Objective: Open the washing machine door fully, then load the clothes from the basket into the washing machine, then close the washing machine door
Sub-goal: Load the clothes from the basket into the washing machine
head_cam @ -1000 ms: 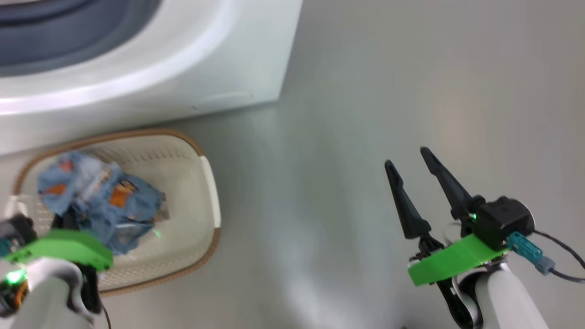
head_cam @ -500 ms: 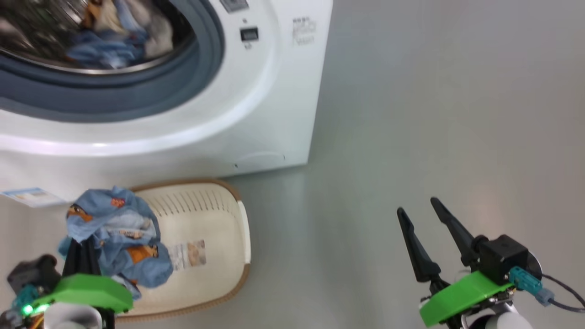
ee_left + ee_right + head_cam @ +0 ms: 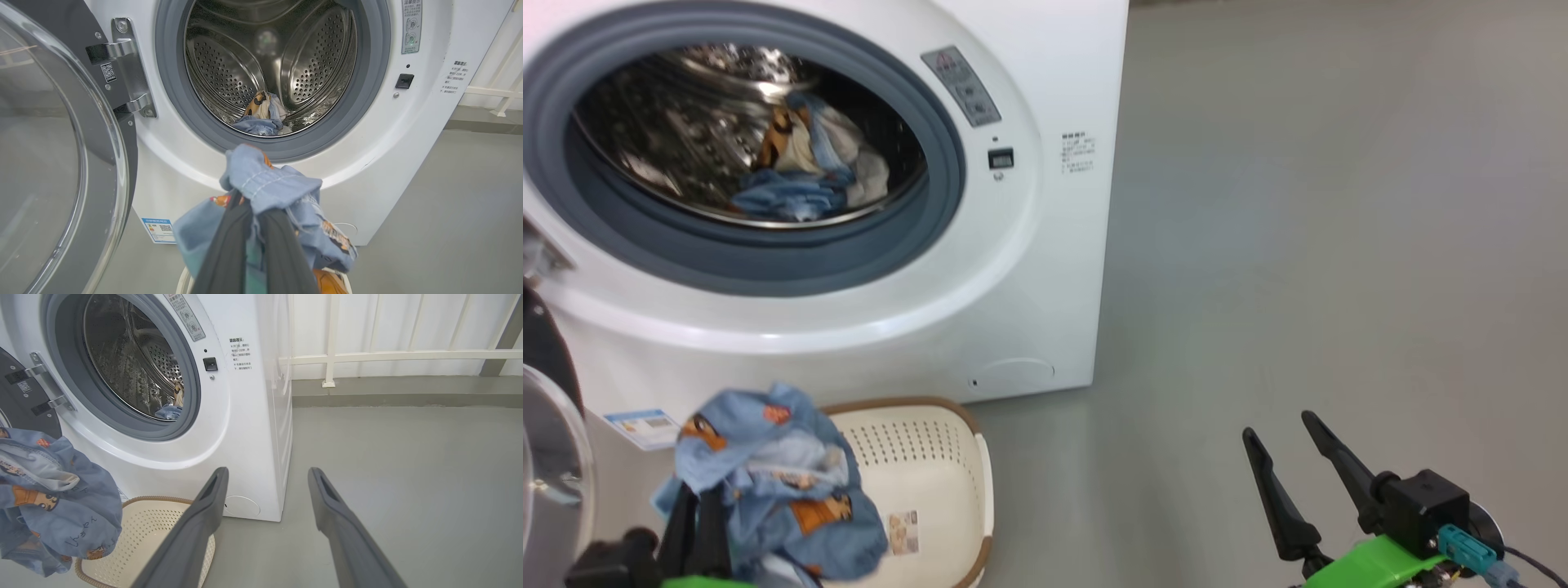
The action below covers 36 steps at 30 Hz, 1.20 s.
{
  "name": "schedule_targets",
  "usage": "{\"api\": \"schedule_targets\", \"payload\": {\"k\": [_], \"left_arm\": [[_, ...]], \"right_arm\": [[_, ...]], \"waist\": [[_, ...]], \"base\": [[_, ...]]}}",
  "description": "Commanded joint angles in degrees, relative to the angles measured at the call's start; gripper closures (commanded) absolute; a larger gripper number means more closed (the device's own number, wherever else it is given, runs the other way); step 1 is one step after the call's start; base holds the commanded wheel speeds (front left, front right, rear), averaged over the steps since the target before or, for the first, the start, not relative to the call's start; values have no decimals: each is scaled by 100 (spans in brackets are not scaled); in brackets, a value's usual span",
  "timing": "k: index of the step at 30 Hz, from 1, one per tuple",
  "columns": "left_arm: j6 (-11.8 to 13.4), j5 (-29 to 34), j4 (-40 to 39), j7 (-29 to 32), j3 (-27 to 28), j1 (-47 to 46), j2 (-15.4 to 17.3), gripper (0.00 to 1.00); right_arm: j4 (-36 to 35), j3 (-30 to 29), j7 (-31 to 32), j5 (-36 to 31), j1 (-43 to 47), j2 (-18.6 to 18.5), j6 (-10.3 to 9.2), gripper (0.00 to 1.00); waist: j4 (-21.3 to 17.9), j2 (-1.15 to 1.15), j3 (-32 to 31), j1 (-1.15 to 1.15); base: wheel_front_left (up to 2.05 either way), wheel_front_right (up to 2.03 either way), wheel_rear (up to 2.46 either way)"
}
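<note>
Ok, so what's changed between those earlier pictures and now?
The left gripper, shut on the blue clothes bundle, has lifted it out of the basket and holds it up before the washing machine. The head camera tilted up as well, so the scene's overall shift is not the things moving. Unchanged: the right gripper open and empty over the floor, and the basket at the machine's foot.

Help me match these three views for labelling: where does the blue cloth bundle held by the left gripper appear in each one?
Head view: held clothes at lower left, over the basket's left side.
Left wrist view: bottom centre, in front of the drum opening.
Right wrist view: left edge, lower half.
Shared landmark: small black square on the machine's front, right of the opening.
</note>
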Motion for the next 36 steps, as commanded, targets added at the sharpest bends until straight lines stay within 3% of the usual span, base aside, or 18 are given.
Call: {"api": "schedule_targets", "payload": {"k": [1,14,36], "left_arm": [[85,61,-247,19,192,-24,159,100],[333,122,-1211,407,23,791,204,100],[369,36,-1259,421,-25,850,218,100]], "right_arm": [[-198,101,6,-67,-9,-6,9,0],[-515,-25,207,-132,374,-6,9,0],[-537,-30,210,-88,421,-6,9,0]], "waist": [[43,0,-217,0],[101,0,-605,0],[119,0,-659,0]], "base": [[0,0,0],[0,0,0],[0,0,0]]}}
